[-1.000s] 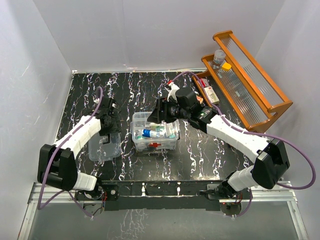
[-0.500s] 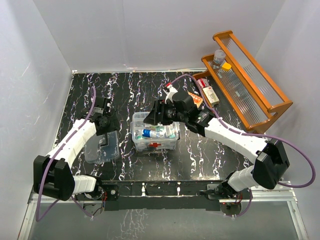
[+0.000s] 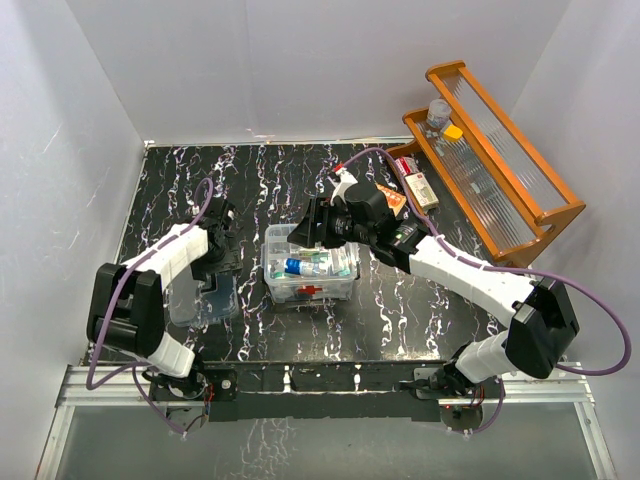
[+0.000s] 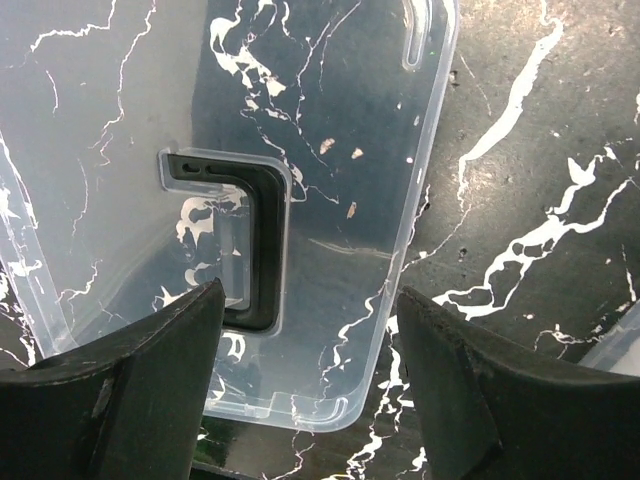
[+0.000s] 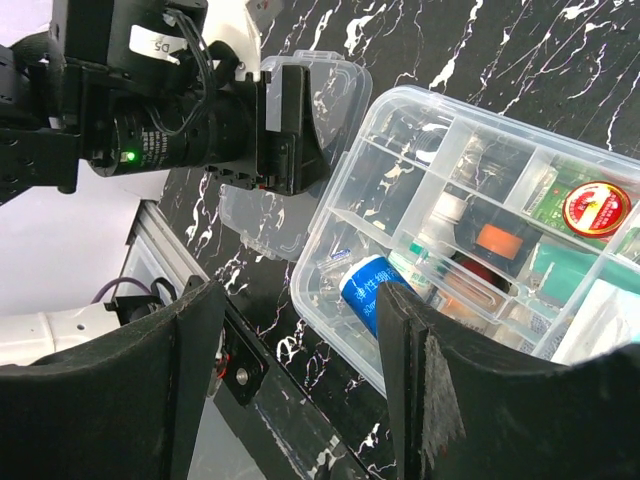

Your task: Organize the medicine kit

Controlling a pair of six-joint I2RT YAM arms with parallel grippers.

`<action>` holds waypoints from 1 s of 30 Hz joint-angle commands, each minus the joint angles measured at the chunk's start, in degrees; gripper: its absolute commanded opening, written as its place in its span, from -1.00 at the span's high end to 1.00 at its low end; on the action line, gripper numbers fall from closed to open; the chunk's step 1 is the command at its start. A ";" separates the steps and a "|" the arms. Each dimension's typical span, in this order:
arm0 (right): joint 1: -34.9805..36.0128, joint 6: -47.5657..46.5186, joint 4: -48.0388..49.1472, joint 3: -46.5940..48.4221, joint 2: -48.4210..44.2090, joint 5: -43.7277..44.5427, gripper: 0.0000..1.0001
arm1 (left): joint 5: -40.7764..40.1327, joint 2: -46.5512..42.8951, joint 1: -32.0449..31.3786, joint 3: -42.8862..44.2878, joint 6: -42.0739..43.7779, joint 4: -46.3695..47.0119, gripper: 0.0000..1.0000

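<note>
Bases of both arms sit at the bottom edge of the top view. Left arm (image 3: 165, 255) bends up and inward at the left of the frame, its wrist tipped down over the clear lid (image 3: 200, 300), which lies flat on the black marbled table (image 3: 400, 325). Left gripper (image 4: 308, 310) hangs above that lid with its fingers spread wide and nothing between them. The wrist view shows the lid's black handle (image 4: 262, 240) under the gap, a detail the top view barely gives.

Just right of the lid, at frame centre, stands the medicine kit (image 3: 270, 285), uncovered, with a small red mark (image 3: 312, 290) on its front wall. Right arm (image 3: 470, 275) stretches diagonally from lower right to the kit's far edge. Right gripper (image 5: 300, 300) is likewise wide apart and empty, hovering over one corner of the kit.

Only its wrist view shows the compartments clearly. It also shows a blue-ended tube (image 5: 365, 290), a round red label (image 5: 597, 207) with print too small to read, and a white sticker (image 5: 150, 45) on the left wrist with unclear letters.

Farthest, at upper right of the top view, a small carton (image 3: 420, 188) lies beside the orange-brown wooden rack (image 3: 500, 245), which carries a bottle (image 3: 438, 115).
</note>
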 commanded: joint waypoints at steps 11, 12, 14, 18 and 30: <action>0.15 -1.14 3.38 -0.20 -2.97 2.37 -0.20 | -0.82 3.20 0.35 -0.13 0.38 1.97 -0.25; 0.12 -1.12 3.38 -0.20 -3.03 2.32 -0.20 | -1.58 3.48 0.35 -0.02 0.41 1.79 -0.28; 0.08 -1.20 3.38 -0.28 -3.05 2.27 -0.20 | -2.12 3.68 0.29 0.23 0.86 1.80 -0.33; 0.14 -1.30 3.30 -0.37 -2.98 2.27 -0.20 | -0.77 3.55 0.32 0.19 1.12 2.25 -0.35; 0.08 -1.11 3.38 -0.42 -3.00 2.10 -0.20 | -0.79 3.58 0.28 -0.88 0.68 2.70 0.12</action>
